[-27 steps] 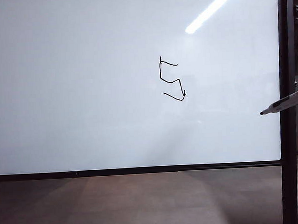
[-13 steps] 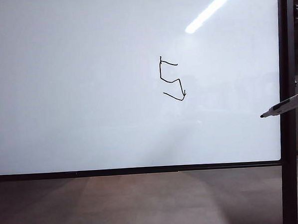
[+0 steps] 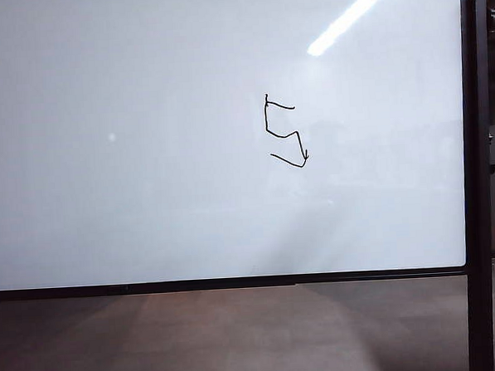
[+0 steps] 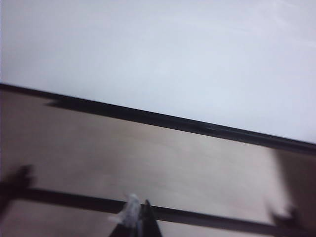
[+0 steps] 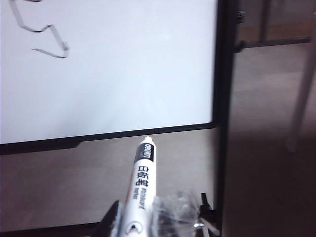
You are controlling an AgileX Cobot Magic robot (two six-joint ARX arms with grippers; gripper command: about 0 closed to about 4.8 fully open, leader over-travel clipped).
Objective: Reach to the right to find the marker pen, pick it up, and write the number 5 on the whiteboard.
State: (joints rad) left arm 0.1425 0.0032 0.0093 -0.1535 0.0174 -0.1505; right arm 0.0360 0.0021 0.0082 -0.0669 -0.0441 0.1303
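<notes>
Marker pen [image 5: 139, 190] sits clamped in the right gripper [image 5: 148, 219], its tip aimed toward the whiteboard [image 5: 123, 89] near the lower corner by the black post [image 5: 223, 98]. Number 5 [image 3: 284, 131] stands drawn mid-board. Left gripper [image 4: 138, 222] shows only blurred fingertips; its jaws are shut on nothing.

You've got a dull brown wood-look floor [image 3: 239, 335] running under everything, and a bright slanted strip of ceiling-light glare [image 3: 351, 15] up near the top right. Past the floor's right side, a pale thin upright leg [image 5: 302, 98] stands on it, blurry.
</notes>
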